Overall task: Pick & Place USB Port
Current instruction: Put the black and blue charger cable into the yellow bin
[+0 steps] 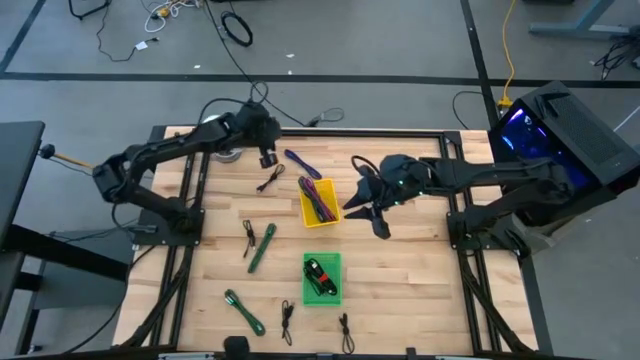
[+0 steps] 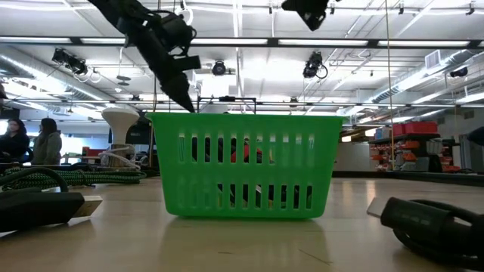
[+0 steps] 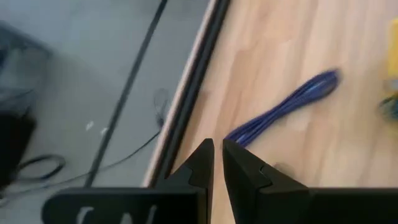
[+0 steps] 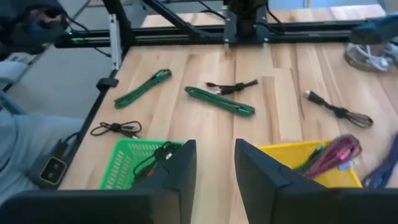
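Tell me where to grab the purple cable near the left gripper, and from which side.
Grip the purple cable around its middle, coming straight down from above. It lies flat on the table as a slim bundled strand, running diagonally beside the yellow basket, so fingers should probably close across its width. The left gripper, fingers nearly shut, is nearest and would need opening first.

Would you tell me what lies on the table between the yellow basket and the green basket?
In the high view, nothing: only bare wood separates the yellow basket from the green basket. The right gripper hovers beside the yellow one, not between them.
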Available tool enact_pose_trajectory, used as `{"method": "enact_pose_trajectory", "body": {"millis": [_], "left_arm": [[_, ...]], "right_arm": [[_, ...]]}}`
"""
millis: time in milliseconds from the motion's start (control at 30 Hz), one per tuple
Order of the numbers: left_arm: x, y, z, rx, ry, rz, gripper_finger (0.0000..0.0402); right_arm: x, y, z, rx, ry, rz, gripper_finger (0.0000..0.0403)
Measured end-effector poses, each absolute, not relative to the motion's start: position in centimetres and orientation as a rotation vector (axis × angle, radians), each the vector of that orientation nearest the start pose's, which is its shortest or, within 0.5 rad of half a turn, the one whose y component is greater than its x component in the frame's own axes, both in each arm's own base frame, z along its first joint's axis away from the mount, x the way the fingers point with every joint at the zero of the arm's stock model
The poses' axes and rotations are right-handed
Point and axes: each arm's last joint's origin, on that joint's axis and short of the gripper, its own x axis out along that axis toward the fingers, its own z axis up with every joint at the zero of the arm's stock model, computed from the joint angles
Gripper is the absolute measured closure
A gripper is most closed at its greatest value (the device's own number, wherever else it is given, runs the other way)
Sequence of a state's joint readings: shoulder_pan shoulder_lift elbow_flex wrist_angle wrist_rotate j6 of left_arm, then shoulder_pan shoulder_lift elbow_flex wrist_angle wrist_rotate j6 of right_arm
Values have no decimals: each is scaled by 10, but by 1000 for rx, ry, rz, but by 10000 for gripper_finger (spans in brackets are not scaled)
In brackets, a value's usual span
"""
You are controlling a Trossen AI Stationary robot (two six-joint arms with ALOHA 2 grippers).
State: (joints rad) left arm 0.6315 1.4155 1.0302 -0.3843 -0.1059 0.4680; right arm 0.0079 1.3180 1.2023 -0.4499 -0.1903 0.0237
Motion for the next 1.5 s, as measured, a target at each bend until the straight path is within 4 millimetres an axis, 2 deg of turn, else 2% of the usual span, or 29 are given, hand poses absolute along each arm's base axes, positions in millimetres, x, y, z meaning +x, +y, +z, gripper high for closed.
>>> {"method": "enact_pose_trajectory", "body": {"millis": [67,233,433,600,767,967,1067,1200,1367,1500], "left_arm": [[246,177,260,236,889,450,362],[257,175,249,486,994,309,363],[256,190,216,415,1140,243,385],[265,201,199,396,1108,223,390],[274,207,184,361,1141,240,342],[290,210,184,401,1180,236,251],[299,208,184,447,1173,206,220],[308,202,173,473,1204,154,204],[312,198,153,525,1302,136,203],[314,200,143,526,1314,101,203]], "right_arm": [[281,10,334,87,575,164,292],[275,11,324,121,565,149,292],[275,15,318,136,572,159,292],[276,20,320,134,550,171,292],[276,23,321,121,539,183,292],[277,23,321,102,530,187,292],[277,23,321,97,527,188,292],[277,23,322,97,527,188,292],[277,23,322,97,526,188,292],[277,23,322,96,525,189,292]]}}
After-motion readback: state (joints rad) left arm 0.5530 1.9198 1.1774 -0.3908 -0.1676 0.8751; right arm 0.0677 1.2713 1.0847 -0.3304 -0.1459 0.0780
